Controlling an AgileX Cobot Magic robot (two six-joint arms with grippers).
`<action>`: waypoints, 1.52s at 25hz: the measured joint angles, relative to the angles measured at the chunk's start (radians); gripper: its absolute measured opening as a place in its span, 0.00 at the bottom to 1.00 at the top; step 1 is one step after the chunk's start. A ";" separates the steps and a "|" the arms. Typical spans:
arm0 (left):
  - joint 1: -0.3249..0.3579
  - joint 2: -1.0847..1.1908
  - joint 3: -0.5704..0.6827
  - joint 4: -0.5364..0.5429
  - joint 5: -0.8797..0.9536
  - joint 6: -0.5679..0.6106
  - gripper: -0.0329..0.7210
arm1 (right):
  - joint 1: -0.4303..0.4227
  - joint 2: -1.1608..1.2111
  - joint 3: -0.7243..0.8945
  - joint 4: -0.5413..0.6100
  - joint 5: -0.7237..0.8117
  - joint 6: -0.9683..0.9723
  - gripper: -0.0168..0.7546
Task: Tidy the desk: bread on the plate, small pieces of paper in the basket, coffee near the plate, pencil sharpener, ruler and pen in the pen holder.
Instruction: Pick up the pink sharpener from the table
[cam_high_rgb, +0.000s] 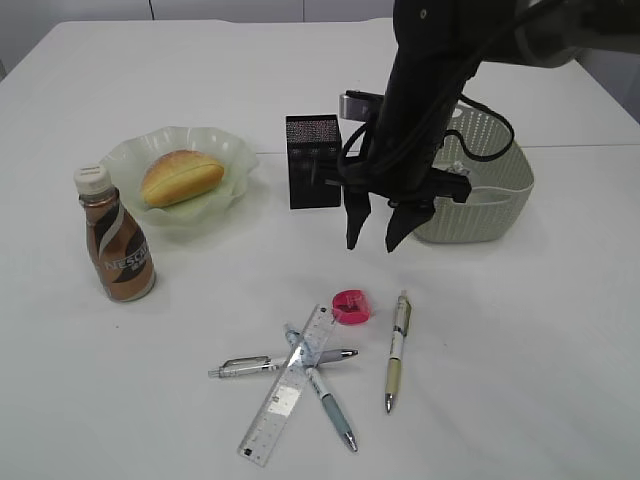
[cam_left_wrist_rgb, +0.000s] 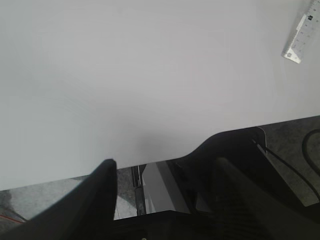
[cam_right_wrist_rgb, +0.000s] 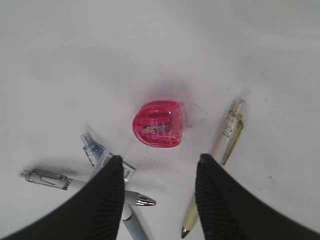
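On the left, the coffee bottle (cam_high_rgb: 115, 243) stands beside the plate (cam_high_rgb: 232, 157) holding the bread (cam_high_rgb: 180, 176). Mid-desk, the right claw (cam_high_rgb: 378, 238) hangs half open and empty directly above the pink sharpener (cam_high_rgb: 351, 305).

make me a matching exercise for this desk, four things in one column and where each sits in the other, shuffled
Things:
1. bread
2. coffee
3. pencil sharpener
4. pen holder

Places:
A. beside the basket, on its left
B. on the plate
C. under the open right end effector
D. standing left of the plate, in front

Pairs: 1-B, 2-D, 3-C, 4-A
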 joint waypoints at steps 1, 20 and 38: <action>0.000 0.000 0.000 0.000 0.000 0.000 0.62 | 0.000 0.005 0.000 0.000 0.000 0.002 0.51; 0.000 0.000 0.000 -0.002 0.000 -0.002 0.62 | 0.039 0.103 -0.006 0.010 -0.065 0.010 0.69; 0.000 0.000 0.000 -0.004 0.000 -0.002 0.62 | 0.042 0.146 -0.006 -0.028 -0.066 0.006 0.69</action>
